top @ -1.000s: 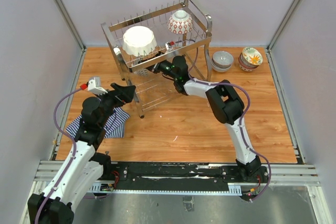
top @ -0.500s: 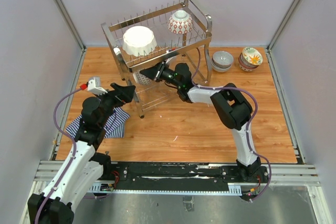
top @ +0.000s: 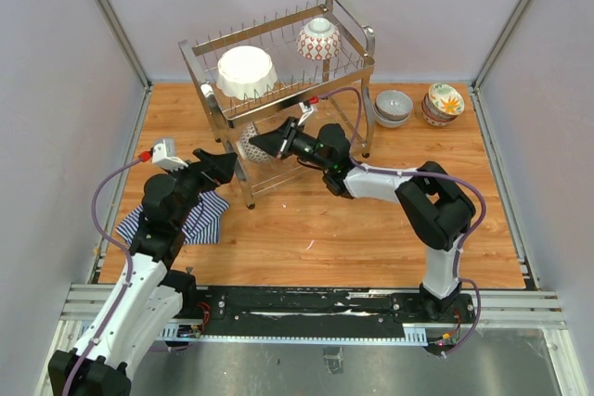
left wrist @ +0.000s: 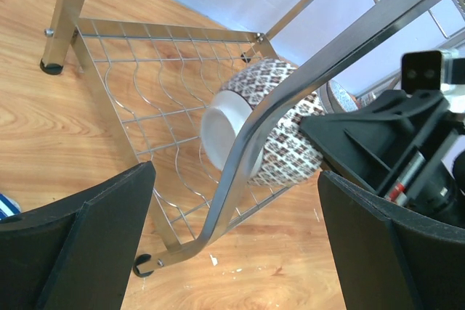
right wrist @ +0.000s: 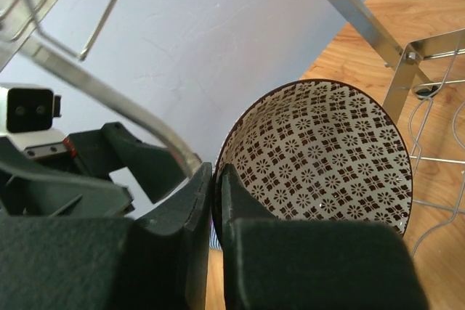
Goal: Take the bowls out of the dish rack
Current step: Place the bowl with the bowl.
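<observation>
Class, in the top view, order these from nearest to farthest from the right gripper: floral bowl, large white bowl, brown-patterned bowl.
1. Brown-patterned bowl, in the right gripper, centre-left.
2. Large white bowl, atop the dish rack.
3. Floral bowl, far right.

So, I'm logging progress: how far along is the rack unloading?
Done: stacked bowls sit on the table right of the dish rack. In hand: the right gripper pinches a patterned bowl at the lower tier. Left: the white bowl and red-lattice bowl up top.
</observation>
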`<state>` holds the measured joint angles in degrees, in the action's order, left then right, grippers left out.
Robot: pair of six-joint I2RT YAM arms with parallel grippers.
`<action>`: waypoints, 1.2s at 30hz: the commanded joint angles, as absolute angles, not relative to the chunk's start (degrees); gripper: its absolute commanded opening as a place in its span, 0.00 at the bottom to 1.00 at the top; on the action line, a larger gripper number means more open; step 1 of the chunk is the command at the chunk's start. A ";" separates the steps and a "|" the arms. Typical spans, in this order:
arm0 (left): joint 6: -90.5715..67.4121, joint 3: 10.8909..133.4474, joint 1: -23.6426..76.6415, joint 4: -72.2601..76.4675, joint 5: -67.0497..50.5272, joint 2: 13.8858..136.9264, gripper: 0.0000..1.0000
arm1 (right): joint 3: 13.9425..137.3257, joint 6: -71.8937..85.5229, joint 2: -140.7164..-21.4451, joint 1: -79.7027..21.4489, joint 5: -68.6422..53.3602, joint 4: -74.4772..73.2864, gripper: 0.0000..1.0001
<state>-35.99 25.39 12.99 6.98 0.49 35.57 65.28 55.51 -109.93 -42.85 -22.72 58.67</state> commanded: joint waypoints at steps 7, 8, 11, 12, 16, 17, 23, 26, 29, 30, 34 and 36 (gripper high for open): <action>-34.87 27.99 13.44 6.41 0.96 35.35 1.00 | 55.02 48.76 -96.96 -45.03 -17.95 61.69 0.01; -34.88 28.03 13.45 6.42 0.90 35.39 1.00 | 53.80 47.96 -95.54 -45.08 -17.35 61.04 0.01; -34.97 28.04 13.44 6.48 0.76 35.51 1.00 | 50.71 45.62 -91.98 -45.20 -16.27 59.32 0.01; -34.98 28.04 13.45 6.57 0.71 35.51 1.00 | 49.58 45.09 -90.87 -45.18 -15.88 59.00 0.01; -34.98 28.12 13.45 6.57 0.57 35.51 1.00 | 44.94 41.97 -85.05 -45.17 -13.31 55.69 0.01; -35.05 28.14 13.45 6.55 0.53 35.51 1.00 | 44.11 41.00 -83.36 -45.03 -12.39 54.25 0.01; -35.13 27.99 13.44 6.57 0.30 35.46 1.00 | 40.51 34.16 -71.24 -43.85 -3.05 39.90 0.01; -35.33 27.95 13.45 6.91 0.07 35.80 1.00 | 38.67 31.80 -64.44 -42.60 1.68 34.21 0.01; -35.42 28.03 13.44 7.25 -0.26 36.32 1.00 | 37.38 30.64 -58.83 -40.25 5.83 29.10 0.01; -35.42 28.08 13.45 7.37 -0.34 36.52 1.00 | 36.77 30.53 -57.02 -39.13 6.70 28.01 0.01; -35.33 27.99 13.45 7.51 -0.55 36.81 1.00 | 35.80 30.04 -51.53 -33.65 8.74 22.75 0.01; -35.36 27.87 13.43 7.55 -0.51 36.78 1.00 | 36.13 29.34 -49.79 -30.35 9.57 20.47 0.01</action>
<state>-35.83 26.04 12.99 6.26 -0.10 36.91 35.99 32.12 -53.41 -35.42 4.89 24.49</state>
